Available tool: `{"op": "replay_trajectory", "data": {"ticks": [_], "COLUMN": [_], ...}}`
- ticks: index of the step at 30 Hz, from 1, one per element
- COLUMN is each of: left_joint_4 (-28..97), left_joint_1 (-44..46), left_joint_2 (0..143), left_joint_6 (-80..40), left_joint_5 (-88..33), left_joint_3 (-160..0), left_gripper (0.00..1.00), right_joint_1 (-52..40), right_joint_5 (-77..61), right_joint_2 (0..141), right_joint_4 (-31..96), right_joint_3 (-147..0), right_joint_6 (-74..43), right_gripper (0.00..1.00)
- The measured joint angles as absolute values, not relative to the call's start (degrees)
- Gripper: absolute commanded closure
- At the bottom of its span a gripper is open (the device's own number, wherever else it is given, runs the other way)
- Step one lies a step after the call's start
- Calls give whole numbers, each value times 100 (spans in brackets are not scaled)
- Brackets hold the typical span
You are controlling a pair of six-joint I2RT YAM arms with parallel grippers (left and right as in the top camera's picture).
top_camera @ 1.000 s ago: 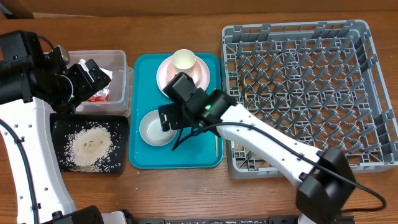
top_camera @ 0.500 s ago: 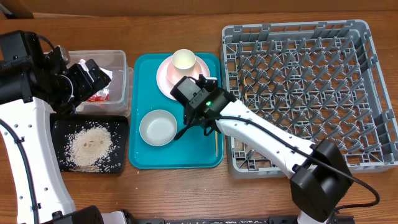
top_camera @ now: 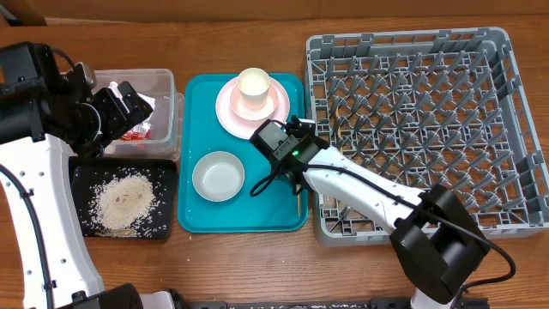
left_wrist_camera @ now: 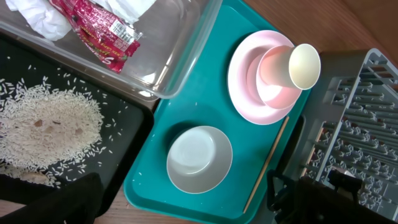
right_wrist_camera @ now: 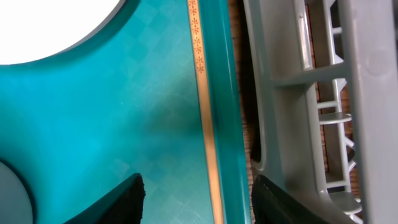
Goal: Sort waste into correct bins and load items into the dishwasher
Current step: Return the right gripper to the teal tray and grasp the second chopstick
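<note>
My right gripper is open and low over the right edge of the teal tray. Its fingers straddle a wooden chopstick lying on the tray. A grey-green bowl sits on the tray's front. A pink plate behind it holds a pink bowl and a cream cup. My left gripper is open and empty above the clear tub, which holds the red wrapper and the napkin. Rice lies in the black tray.
The grey dish rack stands right next to the teal tray, with a narrow strip of wooden table between them. Its outer wall is close to my right gripper's right finger.
My right gripper has moved right, from over the grey-green bowl to the tray's right edge over the chopstick. The left arm has not moved.
</note>
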State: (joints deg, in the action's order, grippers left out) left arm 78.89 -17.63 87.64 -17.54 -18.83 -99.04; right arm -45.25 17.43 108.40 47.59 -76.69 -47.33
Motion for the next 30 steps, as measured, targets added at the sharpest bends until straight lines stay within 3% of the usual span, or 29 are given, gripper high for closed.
{"op": "replay_trajectory", "data": {"ticks": [4,30], "left_joint_4": [7889,7887], "left_joint_1": [-1763,-1763], "left_joint_2": [8764,8764], "left_joint_6": [-1754,-1754], "left_joint_5": [-1883,-1883], "left_joint_3": [-9904,-9904], "left_gripper": [0,0], "right_joint_1": [-4525,-4512], "right_joint_5": [1756,1892], "right_joint_2": [10840,11299], "right_joint_4": [4755,4001], "right_joint_3": [-7660,-7634], "right_joint_6": [-4766,-4777], "right_gripper": [54,59]}}
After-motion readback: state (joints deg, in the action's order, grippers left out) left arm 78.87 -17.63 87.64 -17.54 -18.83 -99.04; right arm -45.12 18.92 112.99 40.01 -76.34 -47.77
